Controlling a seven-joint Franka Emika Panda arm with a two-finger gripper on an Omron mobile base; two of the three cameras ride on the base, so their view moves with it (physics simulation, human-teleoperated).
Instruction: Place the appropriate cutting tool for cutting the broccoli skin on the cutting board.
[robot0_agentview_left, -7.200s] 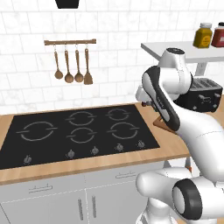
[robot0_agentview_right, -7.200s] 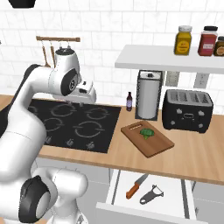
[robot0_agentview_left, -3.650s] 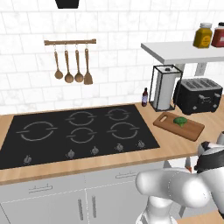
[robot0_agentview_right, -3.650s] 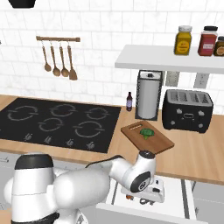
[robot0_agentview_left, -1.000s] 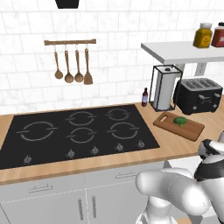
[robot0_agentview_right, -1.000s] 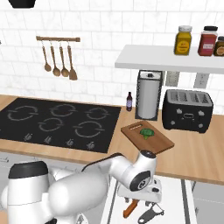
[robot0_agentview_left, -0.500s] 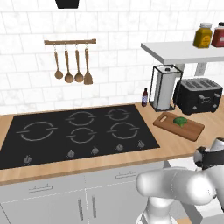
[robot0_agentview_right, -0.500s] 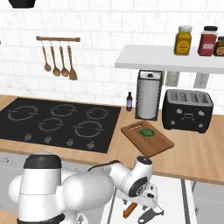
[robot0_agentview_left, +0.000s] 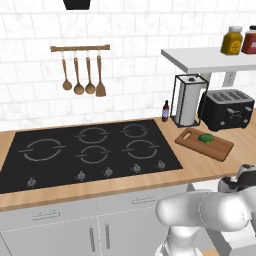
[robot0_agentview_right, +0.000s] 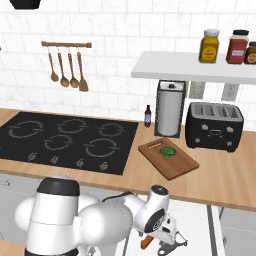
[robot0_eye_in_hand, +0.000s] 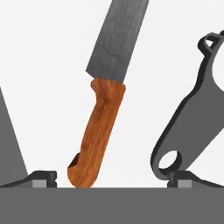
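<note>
Lying in the open white drawer are a wooden-handled knife and a grey peeler, apart from each other. Fingers spread wide and released, straddling the knife handle's end. Broccoli sits on the cutting board on the bench, bare wood all round it

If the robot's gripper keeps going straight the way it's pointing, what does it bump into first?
Probably the knife: its wooden handle lies between the open gripper fingertips in the hand view. The grey peeler lies off to one side, close to one fingertip. Depth is hard to judge.
</note>
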